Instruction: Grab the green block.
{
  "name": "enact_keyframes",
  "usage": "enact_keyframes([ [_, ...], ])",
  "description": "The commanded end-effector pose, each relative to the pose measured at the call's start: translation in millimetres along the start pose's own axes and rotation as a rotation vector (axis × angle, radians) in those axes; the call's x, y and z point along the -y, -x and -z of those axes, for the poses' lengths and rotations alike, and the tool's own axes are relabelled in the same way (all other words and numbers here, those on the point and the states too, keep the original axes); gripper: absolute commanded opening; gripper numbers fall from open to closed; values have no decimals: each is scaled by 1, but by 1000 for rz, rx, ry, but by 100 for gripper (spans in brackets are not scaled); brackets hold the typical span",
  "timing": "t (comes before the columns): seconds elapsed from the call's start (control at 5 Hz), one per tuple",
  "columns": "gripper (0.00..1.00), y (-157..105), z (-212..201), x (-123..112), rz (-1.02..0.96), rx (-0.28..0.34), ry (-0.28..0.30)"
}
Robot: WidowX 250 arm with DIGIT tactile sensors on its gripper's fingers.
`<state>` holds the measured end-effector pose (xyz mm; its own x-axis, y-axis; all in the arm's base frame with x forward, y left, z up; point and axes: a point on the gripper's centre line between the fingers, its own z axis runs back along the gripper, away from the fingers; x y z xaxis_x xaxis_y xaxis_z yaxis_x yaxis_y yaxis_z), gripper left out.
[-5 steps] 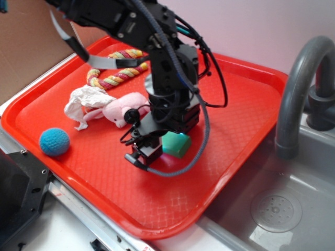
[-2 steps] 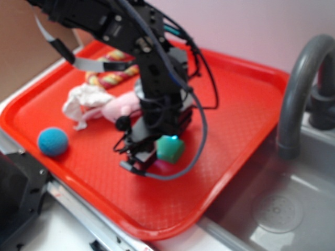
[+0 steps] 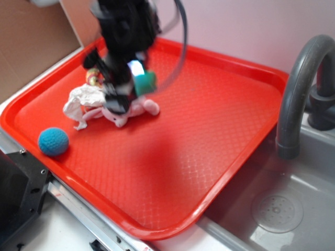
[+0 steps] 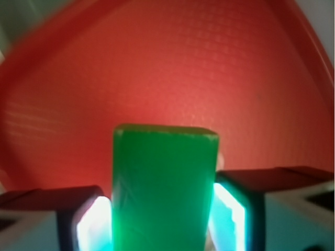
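One green block held in the air
Gripper clamps it on both sides, above the red tray

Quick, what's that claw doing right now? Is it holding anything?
Gripper: closed on the green block, lifted clear above the tray.

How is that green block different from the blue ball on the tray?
The green block is flat-faced with straight edges; the blue ball is round and fuzzy. The block is clamped in the gripper, lifted above the red tray; the ball rests on it, untouched. Both are small.
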<state>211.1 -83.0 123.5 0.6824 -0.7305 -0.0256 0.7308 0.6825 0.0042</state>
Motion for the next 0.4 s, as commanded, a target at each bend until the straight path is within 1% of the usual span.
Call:
enact_keyframes([
  [0.0, 0, 58, -65, 10, -511, 78, -40],
  [0.2, 0, 47, -64, 17, -759, 27, -41],
])
